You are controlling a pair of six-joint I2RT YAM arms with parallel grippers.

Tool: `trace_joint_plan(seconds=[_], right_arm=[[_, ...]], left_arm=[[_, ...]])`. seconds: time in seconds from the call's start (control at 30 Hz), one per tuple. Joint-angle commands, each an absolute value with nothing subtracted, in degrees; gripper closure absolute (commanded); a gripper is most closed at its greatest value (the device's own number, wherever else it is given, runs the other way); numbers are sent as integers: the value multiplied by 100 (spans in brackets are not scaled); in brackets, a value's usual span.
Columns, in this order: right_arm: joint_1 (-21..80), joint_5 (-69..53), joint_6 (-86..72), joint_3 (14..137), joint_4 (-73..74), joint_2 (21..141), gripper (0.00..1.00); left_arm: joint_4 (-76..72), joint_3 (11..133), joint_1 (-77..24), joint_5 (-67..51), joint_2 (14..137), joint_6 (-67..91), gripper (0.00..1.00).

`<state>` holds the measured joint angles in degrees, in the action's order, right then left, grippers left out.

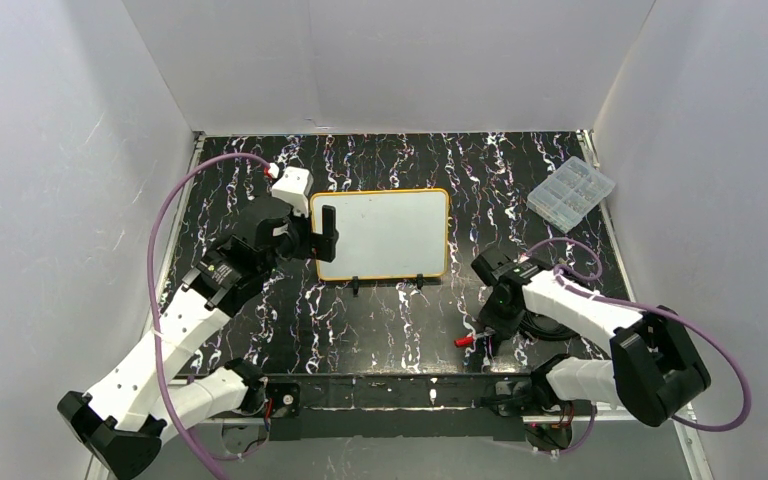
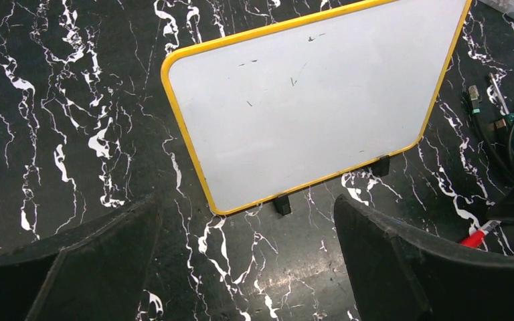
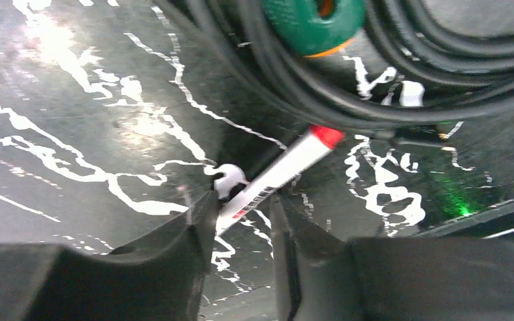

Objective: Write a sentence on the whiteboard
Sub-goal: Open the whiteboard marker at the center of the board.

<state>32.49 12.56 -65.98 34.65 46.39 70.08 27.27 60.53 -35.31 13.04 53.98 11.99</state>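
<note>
1. The whiteboard [image 1: 385, 232] lies mid-table on the black marbled table [image 1: 400, 330], its yellow frame toward us and two black clip feet [image 2: 282, 204] on the near edge. Its face carries no writing, only a few faint dark specks.
2. The left gripper [image 1: 313, 238] hovers at the board's left edge with its jaws spread wide and nothing between them.
3. The right gripper [image 3: 242, 204] is down at the table near the right arm's base. The marker [image 3: 281, 167] runs slantwise between its fingers. The jaws stand narrow around the barrel, but we cannot tell whether they actually clamp it.
4. Handling, as we judge it: the marker is light, stiff and smooth, and it is likely to roll or twist in a loose pinch. We would take it mid-barrel, square across, well clear of the red cap [image 3: 326, 136].
5. The board looks thin, light and rigid, with a slick face. It may skid under pen pressure, so holding its left edge or frame seems wise.
6. In the way: a coil of black cables [image 3: 375, 80] with a green piece [image 3: 308, 17] lies just behind the marker's rear end, close enough to snag on a lift.
7. A clear compartment box [image 1: 571, 192] sits at the far right, well apart from the board and no obstacle.
8. The table between marker and board shows nothing else in the path.
</note>
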Motion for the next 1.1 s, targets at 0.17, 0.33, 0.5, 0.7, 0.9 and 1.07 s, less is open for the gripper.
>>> trace_joint_plan(seconds=[0.17,0.33,0.5,0.7,0.9,1.07], right_arm=[[3813,1749,-7083,3468,3399,7240,92],[4024,1841,-6788,3718,3216,7036,99],[4155,1880,-6416,3930,2868,6203,99],[4192,1616,-5753,4131,1625,5266,99],[4192,949,-5238,4352,-194,5173,99],[4192,349,-5046,4604,-1175,5328,99]], left_arm=[[2598,5872,-3507,1551,5196,1015,2],[2478,5796,-3507,1212,5113,983,2],[2148,5685,-3515,111,4885,1490,4],[1152,5411,-3851,-1172,4922,2820,10],[358,5394,-4614,-1679,5660,3654,10],[-199,5272,-4681,-2121,6132,4143,13]])
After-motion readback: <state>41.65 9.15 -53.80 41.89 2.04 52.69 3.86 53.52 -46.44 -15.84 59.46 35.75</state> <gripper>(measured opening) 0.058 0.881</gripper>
